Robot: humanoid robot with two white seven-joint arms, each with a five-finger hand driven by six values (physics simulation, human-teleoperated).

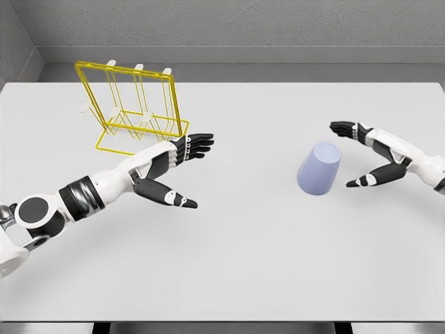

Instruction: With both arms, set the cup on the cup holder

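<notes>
Here is the cup [319, 168], a pale lavender tumbler, sitting mouth-down and leaning a little on the white counter [236, 264], right of the middle and nearer the right edge than the left. Nothing has hold of it.

The right hand [372, 154] comes in from the right edge and sits just beside the cup, fingers [345, 128] spread wide and thumb dropped low, a clear gap between thumb tip and cup wall. Open, holding nothing, shaped like a grasp about to happen.

Over on the left half, the left hand [177, 167] stretches out flat above the counter, fingers extended, thumb angled down toward the near edge, also empty. It lies just in front of the yellow wire cup holder [132, 104], which stands toward the far left corner with its white-tipped pegs pointing up. Every peg I can see is bare.

So, my read: this is the reach step, with the pickup not yet made. Next call is for the right hand to slide in and wrap the cup's sloped side, thumb opposing the fingers, firmly enough that the taper does not squirt out. After that the cup faces a long trip across to the holder, well apart from it, and the left hand looks placed to receive or steady it there.
</notes>
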